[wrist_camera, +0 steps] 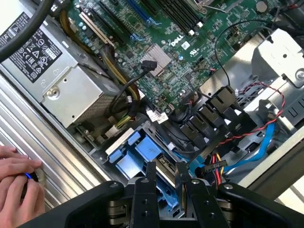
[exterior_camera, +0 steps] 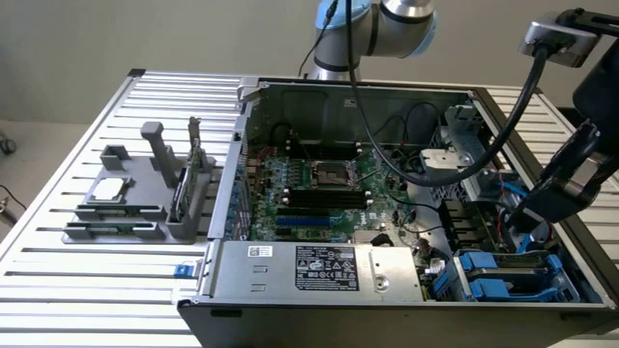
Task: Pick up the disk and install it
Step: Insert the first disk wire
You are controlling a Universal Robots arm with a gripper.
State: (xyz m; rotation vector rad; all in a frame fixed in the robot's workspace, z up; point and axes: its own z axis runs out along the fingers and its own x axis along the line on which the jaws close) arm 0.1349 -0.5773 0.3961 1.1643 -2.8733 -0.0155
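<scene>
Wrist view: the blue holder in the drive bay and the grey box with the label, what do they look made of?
Blue holder: looks like moulded plastic, with an even matte blue colour and soft rounded edges. Grey box: seems to be bare sheet metal, dull silver, with folded edges and a screw head on its face.

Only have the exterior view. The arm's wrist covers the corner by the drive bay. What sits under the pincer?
Observer: In the wrist view the pincer hangs just above the blue carrier in the drive bay. I cannot tell whether it grips anything.
Operator: Anyone near the case?
Observer: Yes. A person's hand rests on the ribbed metal outside the case wall, on the side of the power-supply box. A small blue spot shows under it.
</scene>
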